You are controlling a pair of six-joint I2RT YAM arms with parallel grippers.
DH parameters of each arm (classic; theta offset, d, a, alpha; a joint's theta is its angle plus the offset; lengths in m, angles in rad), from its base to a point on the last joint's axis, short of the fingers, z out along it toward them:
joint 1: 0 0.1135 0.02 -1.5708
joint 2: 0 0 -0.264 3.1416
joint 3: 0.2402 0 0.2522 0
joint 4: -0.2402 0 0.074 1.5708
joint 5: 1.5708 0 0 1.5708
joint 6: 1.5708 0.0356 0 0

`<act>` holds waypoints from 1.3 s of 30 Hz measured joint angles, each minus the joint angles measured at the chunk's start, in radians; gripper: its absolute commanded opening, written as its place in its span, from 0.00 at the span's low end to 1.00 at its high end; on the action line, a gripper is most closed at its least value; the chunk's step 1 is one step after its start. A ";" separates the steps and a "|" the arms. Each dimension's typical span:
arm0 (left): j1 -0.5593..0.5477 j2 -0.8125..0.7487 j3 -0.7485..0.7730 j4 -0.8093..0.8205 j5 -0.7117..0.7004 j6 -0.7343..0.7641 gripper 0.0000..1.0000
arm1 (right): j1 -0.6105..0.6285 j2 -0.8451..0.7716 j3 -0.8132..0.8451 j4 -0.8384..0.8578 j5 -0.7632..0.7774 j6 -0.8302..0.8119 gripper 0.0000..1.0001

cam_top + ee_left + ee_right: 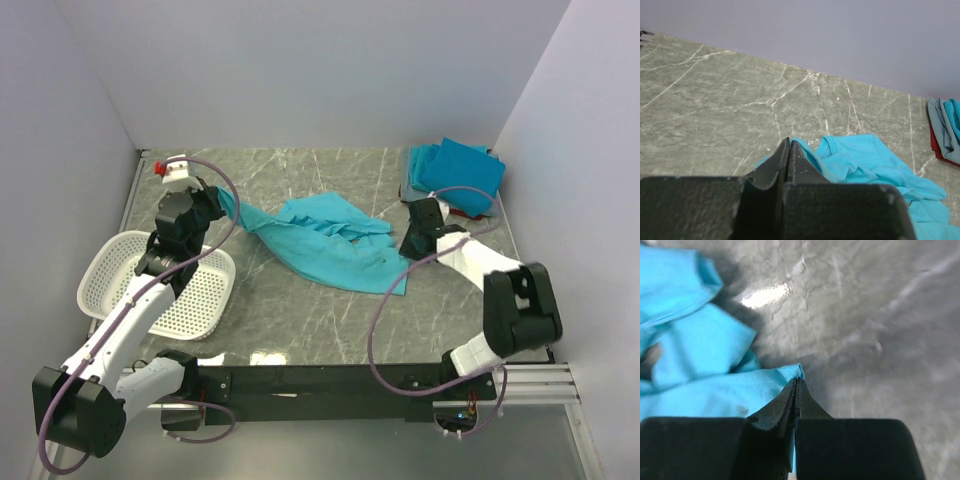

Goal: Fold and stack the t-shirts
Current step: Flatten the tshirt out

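Teal t-shirt [330, 240], clamped at both ends by fully closed left gripper [789, 146] and right gripper [796, 384] (draw apart evenly, cloth taut).

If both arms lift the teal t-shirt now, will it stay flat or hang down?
Probably floppy: the teal t-shirt lies in soft wrinkles, so its middle should sag between the left gripper and right gripper. It looks thin, likely light.

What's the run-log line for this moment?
left gripper: shut on teal t-shirt | right gripper: shut on its edge | stack: far right corner
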 measured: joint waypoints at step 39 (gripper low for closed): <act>0.005 -0.356 0.369 -0.211 0.068 -0.029 0.01 | 0.000 -0.944 0.465 -0.145 0.074 -0.153 0.00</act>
